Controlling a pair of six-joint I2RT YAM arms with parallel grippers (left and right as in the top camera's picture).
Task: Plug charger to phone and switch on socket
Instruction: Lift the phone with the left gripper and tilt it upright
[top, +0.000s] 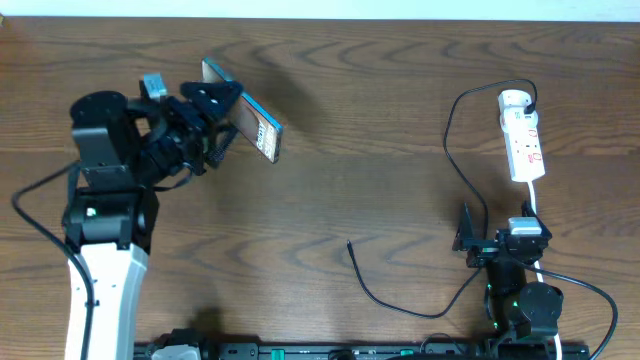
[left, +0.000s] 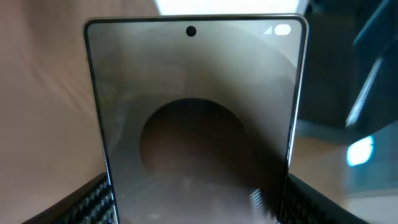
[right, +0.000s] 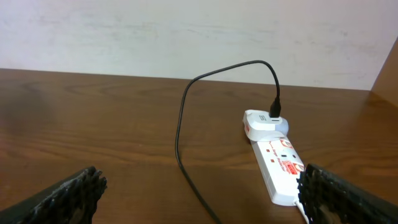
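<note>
My left gripper (top: 213, 125) is shut on the phone (top: 243, 123) and holds it lifted above the table at the far left, tilted on edge. In the left wrist view the phone's dark glass (left: 196, 118) fills the frame between my fingers. The white socket (top: 522, 135) lies at the far right, with the black charger cable (top: 458, 150) plugged into a white adapter at its far end. The cable runs down to its free plug tip (top: 349, 243) on the table. My right gripper (top: 478, 243) is open and empty, near the socket's close end (right: 280, 168).
The socket's white cord (top: 533, 205) runs toward my right arm's base. The table's front edge holds a black rail (top: 300, 352). A pale wall (right: 186, 31) stands behind the table.
</note>
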